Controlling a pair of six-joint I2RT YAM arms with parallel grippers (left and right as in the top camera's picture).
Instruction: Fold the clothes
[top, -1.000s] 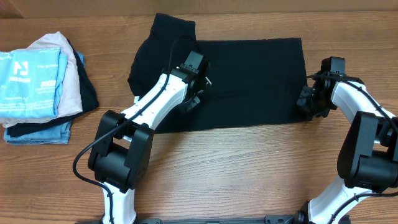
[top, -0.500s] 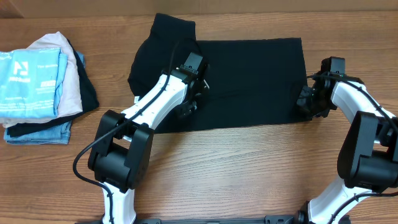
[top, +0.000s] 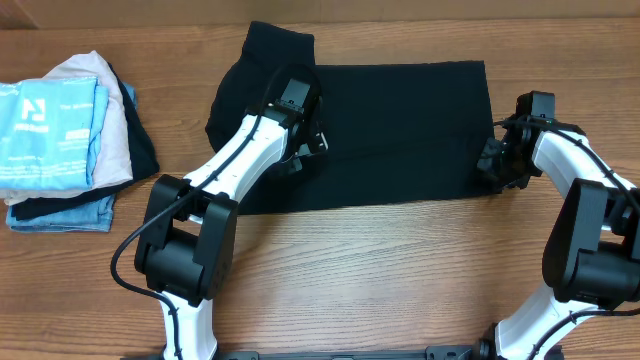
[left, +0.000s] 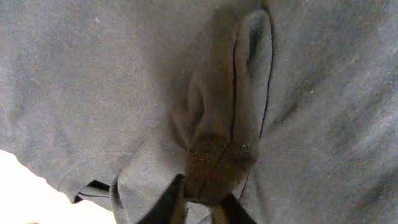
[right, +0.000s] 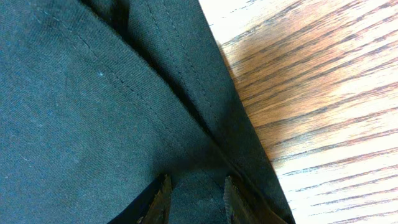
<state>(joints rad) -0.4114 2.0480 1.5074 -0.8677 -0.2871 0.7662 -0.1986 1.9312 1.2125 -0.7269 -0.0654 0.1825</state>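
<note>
The clothes (top: 400, 130), a black T-shirt, lie spread flat across the middle of the table, with one part bunched toward the back left (top: 262, 60). My left gripper (top: 305, 152) sits on the shirt's left part. In the left wrist view it (left: 200, 208) is shut on a pinched ridge of the black fabric (left: 231, 106). My right gripper (top: 492, 162) rests at the shirt's right edge. In the right wrist view its fingers (right: 198, 199) stand a little apart, at the layered hem (right: 186, 118) beside bare wood.
A stack of folded garments (top: 60, 130) lies at the far left, light blue with white print on top, pale pink and dark pieces under it. The wooden table (top: 400, 280) shows in front of the shirt and to its right (right: 323, 93).
My left gripper slid back and left over the shirt, then closed on a fold of fabric. The right arm has not moved.
</note>
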